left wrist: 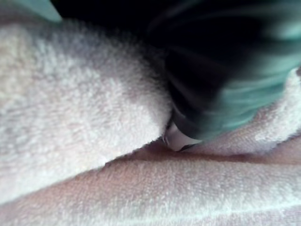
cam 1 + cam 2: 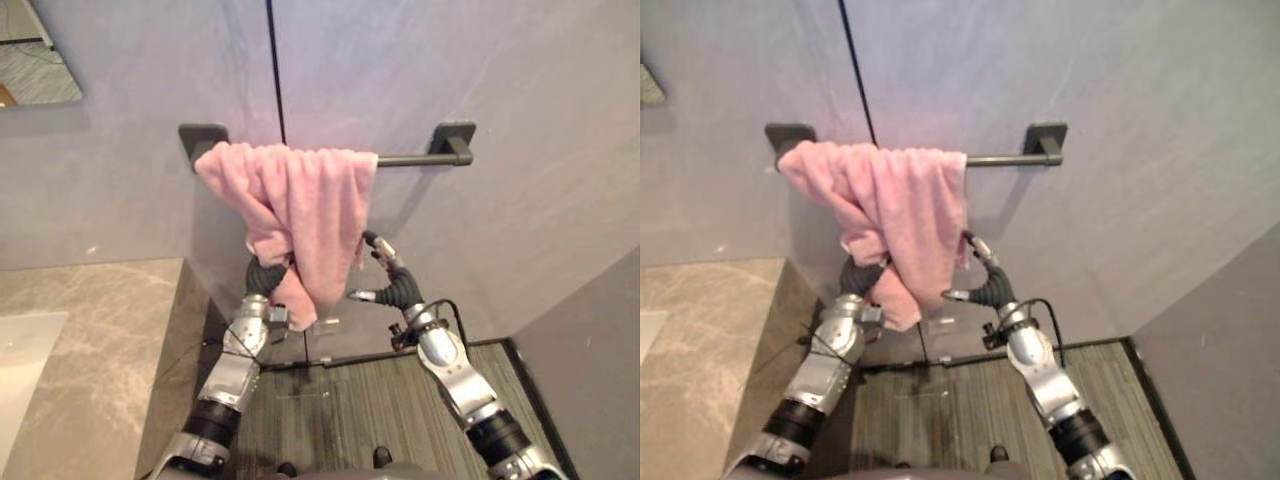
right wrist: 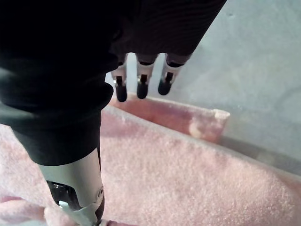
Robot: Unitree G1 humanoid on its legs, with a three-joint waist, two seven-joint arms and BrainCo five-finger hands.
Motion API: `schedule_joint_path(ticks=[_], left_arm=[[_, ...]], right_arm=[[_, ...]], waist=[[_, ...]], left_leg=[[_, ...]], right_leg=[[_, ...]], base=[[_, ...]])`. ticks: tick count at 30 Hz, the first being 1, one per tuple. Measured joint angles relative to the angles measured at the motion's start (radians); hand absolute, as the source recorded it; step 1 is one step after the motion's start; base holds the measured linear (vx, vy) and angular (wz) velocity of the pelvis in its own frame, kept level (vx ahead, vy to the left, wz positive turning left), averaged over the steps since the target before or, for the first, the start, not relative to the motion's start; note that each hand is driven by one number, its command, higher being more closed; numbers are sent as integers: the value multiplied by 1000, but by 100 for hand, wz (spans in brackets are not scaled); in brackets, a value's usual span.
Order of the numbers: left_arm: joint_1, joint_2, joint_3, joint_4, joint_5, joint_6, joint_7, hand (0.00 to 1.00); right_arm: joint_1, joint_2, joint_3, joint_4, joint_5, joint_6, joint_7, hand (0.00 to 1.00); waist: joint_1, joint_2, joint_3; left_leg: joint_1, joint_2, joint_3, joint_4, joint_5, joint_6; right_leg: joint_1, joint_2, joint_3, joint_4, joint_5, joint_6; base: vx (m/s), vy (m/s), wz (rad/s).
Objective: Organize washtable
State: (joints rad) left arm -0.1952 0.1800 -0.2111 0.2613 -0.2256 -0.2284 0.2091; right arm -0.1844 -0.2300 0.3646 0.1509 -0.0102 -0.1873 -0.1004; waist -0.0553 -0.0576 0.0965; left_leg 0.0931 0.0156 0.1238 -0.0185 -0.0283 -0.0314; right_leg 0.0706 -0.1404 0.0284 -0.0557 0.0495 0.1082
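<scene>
Towel straightening looks like the step in hand: the pink towel (image 2: 300, 200) hangs bunched over the dark towel bar (image 2: 415, 159), crowded toward one end, with a twisted fold dropping lower than the rest. The left hand (image 2: 262, 277) is pushed up into that low fold from beneath. Its fingers are buried in the cloth, so I cannot tell whether they grip it or lie loose. The right hand (image 2: 392, 280) sits just beside the towel's free hanging edge, its fingers (image 3: 141, 84) straight and slightly apart, holding nothing. Terry cloth lies just past the thumb (image 3: 70, 183), and a turned-up corner of the towel sits beyond the fingertips. To do this well, I judge the right fingers should close on that edge near the corner, thumb on one face and fingers on the other. They should then draw it sideways along the bare stretch of bar, away from the left fingers, while the left hand supports the fold from below rather than tugging down. Pulling downward on either side risks sliding the whole towel off the bar, since the cloth is soft, limp and only draped.
</scene>
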Motion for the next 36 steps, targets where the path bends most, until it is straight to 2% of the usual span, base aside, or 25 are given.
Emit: schedule_joint_path(ticks=[4,16,23,28,36], left_arm=[[-3,-3,-31,-26,-18,0,-11,100],[-28,-21,-35,-69,-43,-1,-3,100],[-28,-40,-32,-90,-43,-2,12,100],[-20,-42,-13,-116,-41,-3,12,100],[-9,-58,-12,-116,-41,-3,10,100]], right_arm=[[-33,10,1,33,0,10,-31,0],[-128,74,-17,151,-1,44,-105,0],[-128,119,-130,139,-14,44,-158,0],[-51,142,-185,60,-42,41,-160,0],[-25,146,-208,58,-41,39,-155,0]], waist=[[15,0,0],[23,0,0],[29,-2,1],[25,-3,2],[17,-4,2]], left_leg=[[-13,0,-21,0,8,0],[-29,0,-43,0,17,-1],[-30,0,-44,0,17,0],[-27,1,-44,0,17,0],[-12,3,-40,-7,17,-1]], right_leg=[[-2,0,-20,0,0,0],[-5,0,-40,0,0,-1],[-4,0,-43,-1,0,-1],[-1,0,-43,-2,0,-1],[10,1,-40,-4,0,-1]], base=[[-39,-39,15],[-37,-29,6],[-15,-11,0],[-19,-14,0],[-19,-11,-1]])
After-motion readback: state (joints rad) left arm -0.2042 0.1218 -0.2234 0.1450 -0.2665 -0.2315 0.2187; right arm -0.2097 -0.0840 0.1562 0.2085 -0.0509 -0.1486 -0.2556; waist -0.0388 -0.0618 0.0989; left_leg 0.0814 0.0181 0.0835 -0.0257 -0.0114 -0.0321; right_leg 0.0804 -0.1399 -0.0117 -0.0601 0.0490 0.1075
